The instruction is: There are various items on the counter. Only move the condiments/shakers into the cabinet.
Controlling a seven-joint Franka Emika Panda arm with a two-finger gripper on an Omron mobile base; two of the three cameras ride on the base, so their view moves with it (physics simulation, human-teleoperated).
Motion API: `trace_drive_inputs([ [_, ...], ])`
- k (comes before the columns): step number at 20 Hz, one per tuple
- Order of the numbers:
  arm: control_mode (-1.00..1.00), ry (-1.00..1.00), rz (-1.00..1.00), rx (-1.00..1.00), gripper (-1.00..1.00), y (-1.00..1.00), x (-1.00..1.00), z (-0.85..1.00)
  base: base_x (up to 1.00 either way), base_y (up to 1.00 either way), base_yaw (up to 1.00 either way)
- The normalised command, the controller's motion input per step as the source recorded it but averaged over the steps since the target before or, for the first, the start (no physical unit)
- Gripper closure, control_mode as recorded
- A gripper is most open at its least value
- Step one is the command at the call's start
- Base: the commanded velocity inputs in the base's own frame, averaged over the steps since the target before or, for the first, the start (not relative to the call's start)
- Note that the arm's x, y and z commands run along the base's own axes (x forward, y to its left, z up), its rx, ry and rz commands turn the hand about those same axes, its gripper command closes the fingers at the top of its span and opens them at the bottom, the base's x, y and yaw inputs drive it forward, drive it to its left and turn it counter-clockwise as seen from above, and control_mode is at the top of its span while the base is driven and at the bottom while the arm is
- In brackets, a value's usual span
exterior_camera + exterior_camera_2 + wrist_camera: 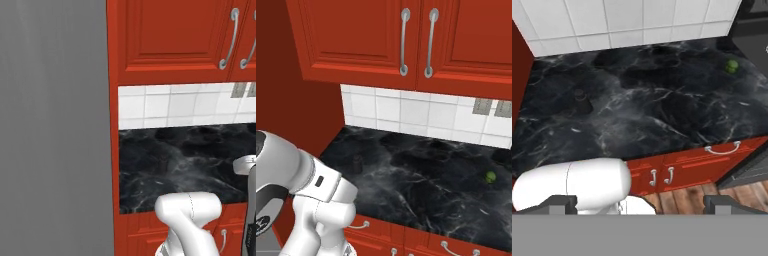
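Observation:
The counter (421, 185) is a black veined worktop over red drawer fronts, and it also appears in the hand view (637, 120). On its left part stands a dark squat piece (357, 162) (582, 100) with a small knob on top; I cannot tell whether it is a shaker. The other condiments/shakers are out of view. Above the counter, the red cabinet (356, 40) (170, 35) has its doors closed, with curved grey handles (403, 42). My gripper (641, 204) hangs high in front of the counter, open and holding nothing, its fingertips (559, 202) far apart.
A small green round thing (490, 176) (732, 66) lies at the counter's right. A tall red panel (291, 115) bounds the counter on the left, with a grey wall (50, 125) beyond it. White tiles with outlets (482, 106) back the counter. A dark appliance (754, 30) stands at the right.

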Motion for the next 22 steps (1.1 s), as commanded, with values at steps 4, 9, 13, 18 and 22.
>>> trace_drive_inputs([
  [4,-1.00,0.00,0.24,0.00,-1.00,-0.08,0.18,0.00,0.13,-0.01,0.05],
  [9,-1.00,0.00,0.35,0.00,-1.00,0.03,0.36,0.00,0.00,0.00,0.00],
  [13,-1.00,0.01,0.29,0.00,-1.00,0.12,0.76,-0.01,0.00,0.00,0.00],
  [18,-1.00,0.08,0.28,0.00,-1.00,0.22,0.90,-0.36,0.00,0.00,0.00],
  [22,-1.00,0.19,0.21,0.00,-1.00,0.14,0.86,-0.58,0.00,0.00,0.00],
])
